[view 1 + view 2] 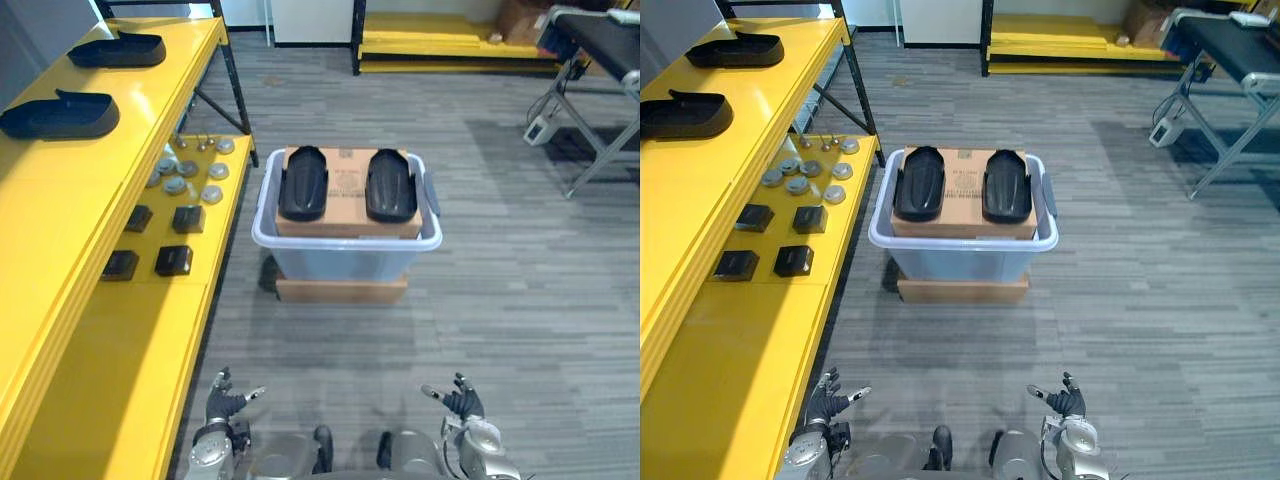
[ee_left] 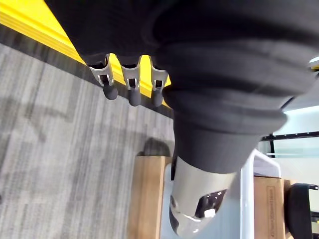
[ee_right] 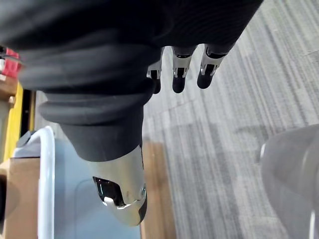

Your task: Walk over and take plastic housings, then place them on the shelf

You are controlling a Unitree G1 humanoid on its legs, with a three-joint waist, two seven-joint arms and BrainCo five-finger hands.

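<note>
Two black plastic housings (image 1: pixel 303 183) (image 1: pixel 390 185) lie side by side on a cardboard box (image 1: pixel 347 183) inside a pale blue bin (image 1: pixel 345 253) on the floor ahead. Two more black housings (image 1: pixel 60 114) (image 1: pixel 118 49) rest on the top of the yellow shelf (image 1: pixel 95 200) at the left. My left hand (image 1: pixel 228 397) and right hand (image 1: pixel 458 402) hang low at the near edge, both with relaxed fingers and holding nothing. In the wrist views the left hand's fingers (image 2: pixel 130 84) and the right hand's fingers (image 3: pixel 180 74) point at the grey floor, well short of the bin.
The shelf's lower level carries several small black blocks (image 1: pixel 173 260) and several round metal parts (image 1: pixel 188 172). The bin stands on a flat cardboard box (image 1: pixel 340 291). A metal-legged table (image 1: pixel 600 60) stands at the far right, a low yellow platform (image 1: pixel 450 45) at the back.
</note>
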